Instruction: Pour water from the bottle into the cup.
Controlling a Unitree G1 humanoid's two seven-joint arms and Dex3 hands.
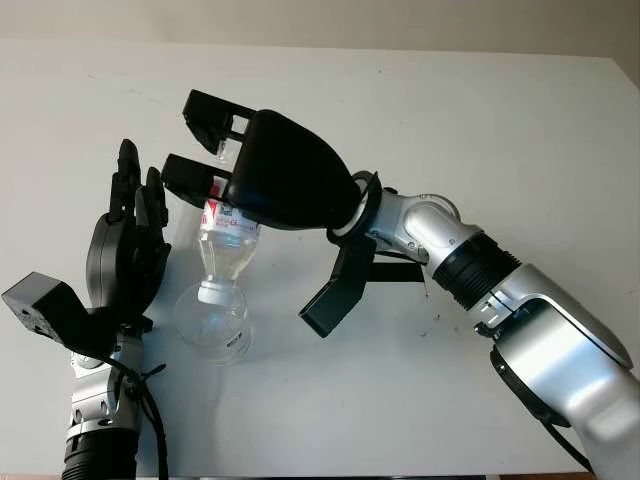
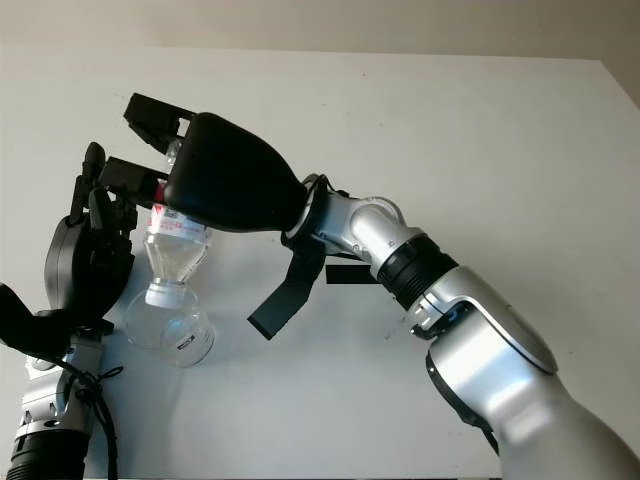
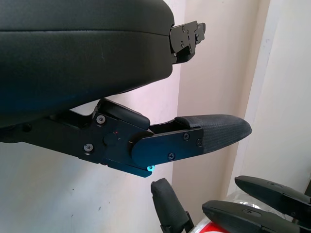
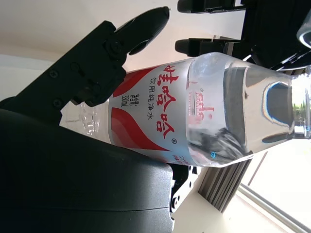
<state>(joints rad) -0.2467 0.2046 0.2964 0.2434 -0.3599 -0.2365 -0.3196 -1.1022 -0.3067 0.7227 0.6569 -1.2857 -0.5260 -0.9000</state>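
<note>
We are pouring: our right hand (image 1: pixel 215 150) is grasping the clear red-labelled plastic bottle (image 1: pixel 228 235), upended over the clear glass cup (image 1: pixel 212 322) at near left. Our left hand (image 1: pixel 128 250), released, is standing beside the cup. Next we should judge the fill, then right the bottle.

My right hand (image 1: pixel 215 150) is black, its arm silver-grey. The bottle (image 4: pixel 204 111) it grips is clear plastic with a red-and-white label. The cup (image 1: pixel 212 320) is clear. My left hand (image 1: pixel 125 250) is black, and the worktop (image 1: pixel 480 120) is white.
</note>
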